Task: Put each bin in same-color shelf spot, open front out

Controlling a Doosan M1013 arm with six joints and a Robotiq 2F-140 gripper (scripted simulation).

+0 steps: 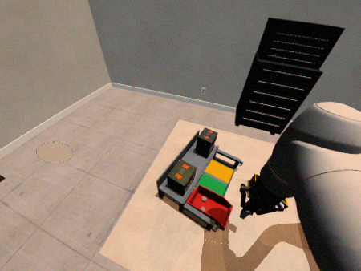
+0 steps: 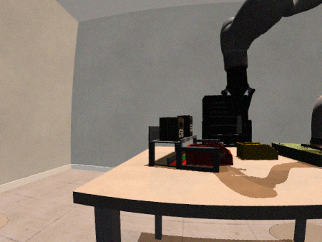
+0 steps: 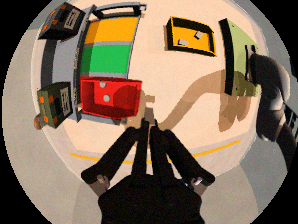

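Observation:
The low grey shelf stands on the table with a yellow-orange mark and a green mark bare on its floor. The red bin sits at the shelf's near end, tilted, and sticks out past the front; small white parts lie in it. It also shows in the wrist view. The yellow bin lies on the table apart from the shelf. My gripper is shut and empty, hanging above the table in front of the red bin.
Two dark boxes stand on the shelf's top board. A tall black rack stands on the floor behind the table. The robot's own arm fills the right side of the top view.

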